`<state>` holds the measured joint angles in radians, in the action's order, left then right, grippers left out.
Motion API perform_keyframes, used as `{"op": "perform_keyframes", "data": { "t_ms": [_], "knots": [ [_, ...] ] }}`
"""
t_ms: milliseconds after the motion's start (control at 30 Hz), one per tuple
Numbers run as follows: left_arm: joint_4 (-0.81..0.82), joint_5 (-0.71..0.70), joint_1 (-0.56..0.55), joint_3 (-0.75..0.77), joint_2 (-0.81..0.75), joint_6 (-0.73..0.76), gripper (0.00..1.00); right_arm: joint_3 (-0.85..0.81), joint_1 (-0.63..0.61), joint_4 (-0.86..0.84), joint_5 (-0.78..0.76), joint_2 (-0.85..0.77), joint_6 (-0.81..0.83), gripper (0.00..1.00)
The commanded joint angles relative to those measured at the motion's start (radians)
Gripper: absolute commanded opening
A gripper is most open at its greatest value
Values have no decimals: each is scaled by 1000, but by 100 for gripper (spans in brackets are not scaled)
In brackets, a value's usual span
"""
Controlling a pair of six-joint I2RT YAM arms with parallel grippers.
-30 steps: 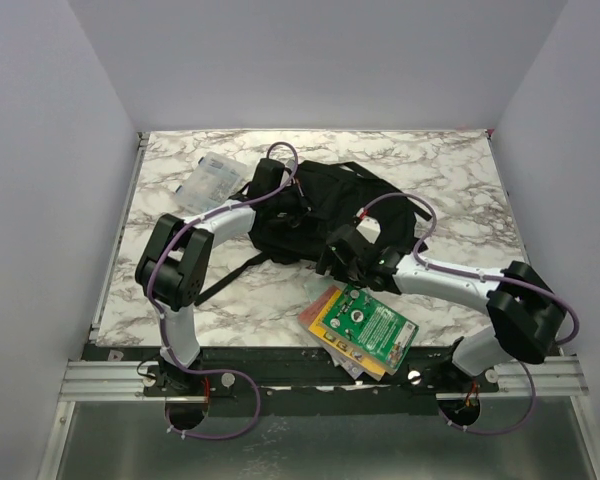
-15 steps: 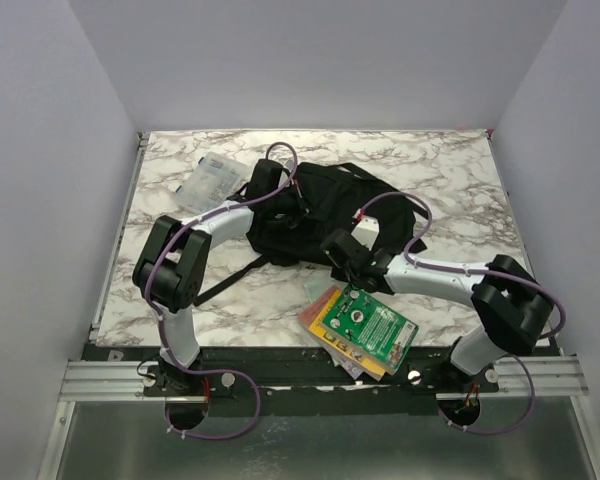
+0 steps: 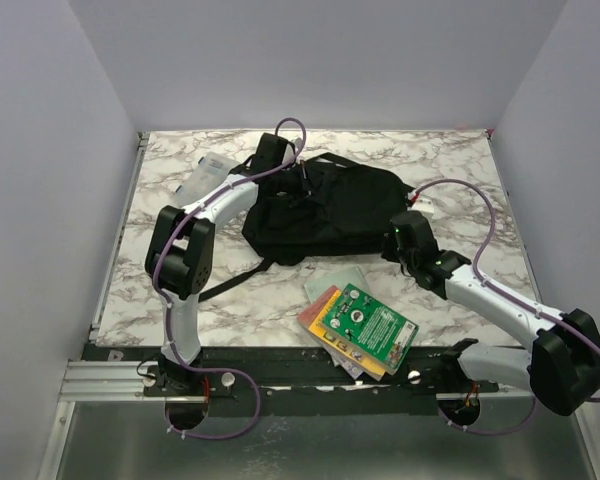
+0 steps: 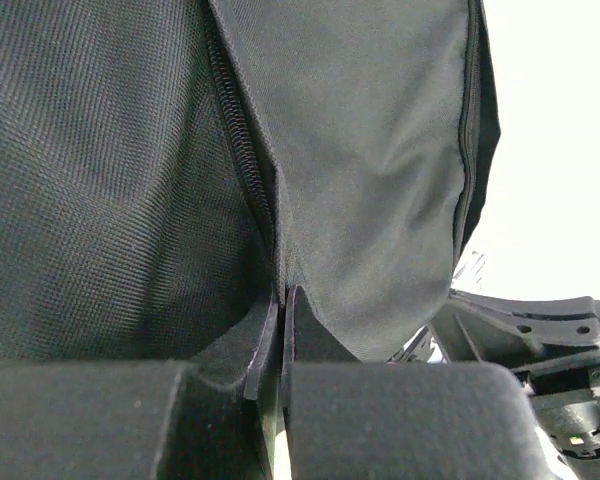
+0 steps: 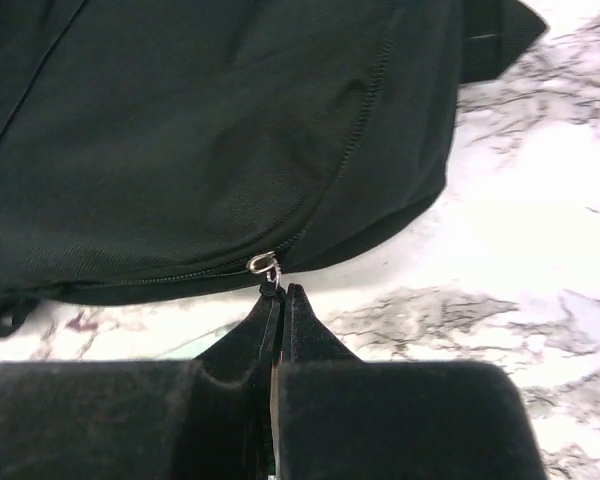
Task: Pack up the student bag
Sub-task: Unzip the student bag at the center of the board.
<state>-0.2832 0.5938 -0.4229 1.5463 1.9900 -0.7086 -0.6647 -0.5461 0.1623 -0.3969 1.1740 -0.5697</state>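
Left hand (image 4: 283,298): the two fingers are pressed together on a fold of black fabric, just beside a zipper track (image 4: 235,130) that runs up and away from the fingertips. The fabric belongs to the student bag (image 3: 330,205). In the top view this hand sits at the bag's far left corner, with the left arm reaching over the bench (image 3: 270,300) toward it. Right hand (image 5: 281,295): the fingers are closed to a narrow line, pinching the zipper pull (image 5: 264,266), whose small metal ring shows just above the fingertips at the bag's lower seam. In the top view the right hand lies at the bag's right edge, with the right arm stretched low across the near right part of the bench. The student bag rests flat in the middle of the marble-patterned bench, toward its far half. One long strap (image 3: 235,278) trails from the bag's near left side toward the left arm. A clear plastic case (image 3: 208,178) lies to the far left of the bag, partly under the left arm. A stack of books (image 3: 365,325), topped by a green cover, lies near the front edge of the bench, between the two arm bases and apart from the bag.
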Motion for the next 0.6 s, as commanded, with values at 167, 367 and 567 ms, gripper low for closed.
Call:
{"op": "perform_keyframes", "data": {
  "t_ms": [167,367,567],
  "knots": [
    [-65,35,-16,-31,-128,92,58,-28,0,-52,140,5,97,0],
    [-55,-55,-83,-210,-352,142,75,-21,2,-83,198,30,68,0],
    [64,-93,-171,-514,-545,57,75,-26,3,-95,206,22,66,0]
  ]
}}
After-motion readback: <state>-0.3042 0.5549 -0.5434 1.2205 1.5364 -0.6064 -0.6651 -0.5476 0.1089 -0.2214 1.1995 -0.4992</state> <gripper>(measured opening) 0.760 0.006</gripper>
